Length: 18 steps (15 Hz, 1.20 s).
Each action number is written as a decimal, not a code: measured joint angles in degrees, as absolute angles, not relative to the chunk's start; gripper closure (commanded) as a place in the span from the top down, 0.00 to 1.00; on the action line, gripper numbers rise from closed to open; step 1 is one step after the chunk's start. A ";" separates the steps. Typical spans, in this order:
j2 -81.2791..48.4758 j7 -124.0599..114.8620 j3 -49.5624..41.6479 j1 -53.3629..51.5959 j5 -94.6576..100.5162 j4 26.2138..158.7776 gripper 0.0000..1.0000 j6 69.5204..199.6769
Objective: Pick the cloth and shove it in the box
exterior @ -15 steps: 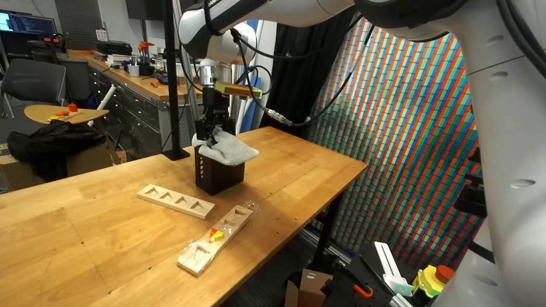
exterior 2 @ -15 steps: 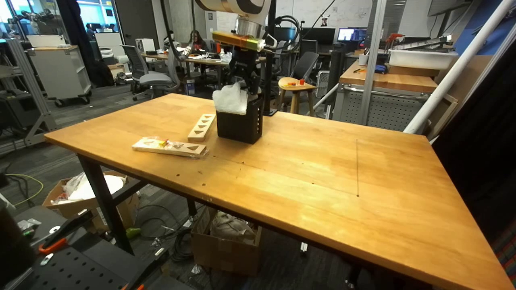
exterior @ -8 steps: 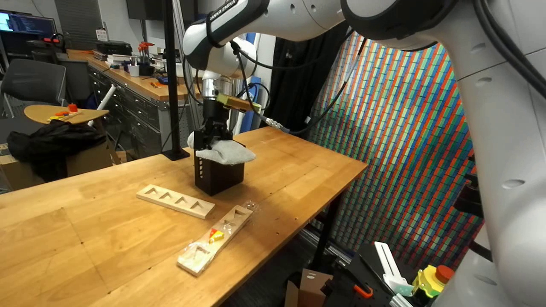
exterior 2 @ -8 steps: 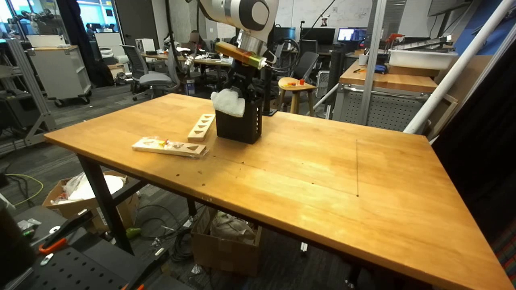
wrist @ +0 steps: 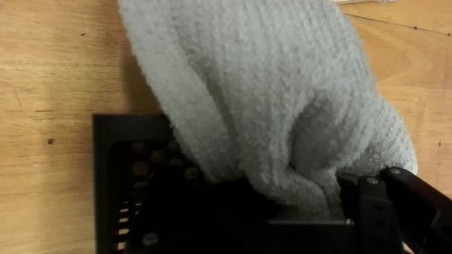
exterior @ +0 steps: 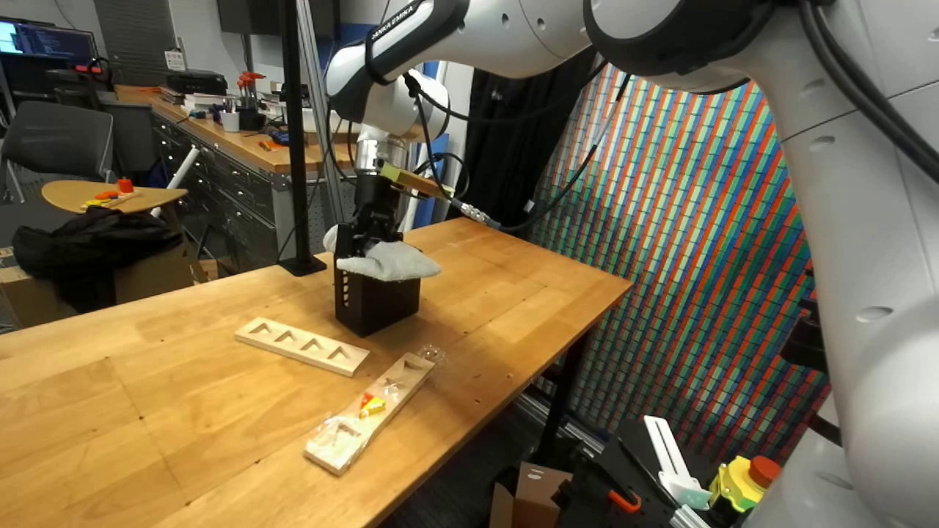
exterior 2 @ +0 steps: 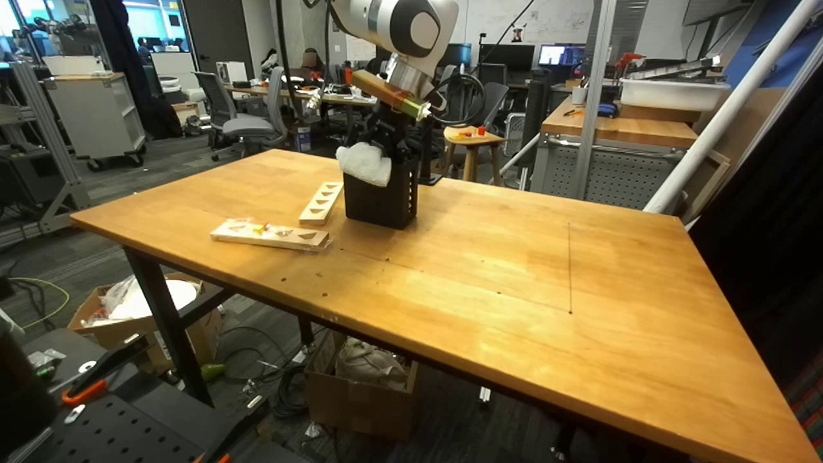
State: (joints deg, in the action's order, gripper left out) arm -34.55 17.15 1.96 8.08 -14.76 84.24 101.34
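Observation:
A light grey terry cloth lies bunched over the top of a black box with perforated sides. In an exterior view the cloth hangs over the near rim of the box. My gripper is at the box's mouth, tilted, pressed down into the cloth. In the wrist view the cloth runs between the two sides of the gripper and spills over one edge. The right finger touches the cloth; the left is lost in shadow. Whether the jaws grip the cloth is hidden.
A wooden strip with triangular slots and a plastic-wrapped strip lie near the box on the wooden table. A black vertical post stands at the table's back edge, close to the arm.
My gripper has moved down onto the box and tilted. The raised peak of cloth is pressed lower and flatter. In the last half second the cloth hardly moves while the wrist leans further.

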 measured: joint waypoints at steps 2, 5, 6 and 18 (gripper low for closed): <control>-34.43 17.08 1.96 8.08 -14.74 84.22 0.46 101.37; -33.98 16.98 1.94 8.04 -14.28 84.22 0.68 101.54; -33.71 16.93 1.94 8.00 -14.02 84.22 0.76 101.57; -31.19 15.04 1.88 6.42 -9.21 84.22 1.00 101.62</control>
State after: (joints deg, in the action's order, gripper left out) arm -31.19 15.04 1.88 6.42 -9.21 84.22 101.62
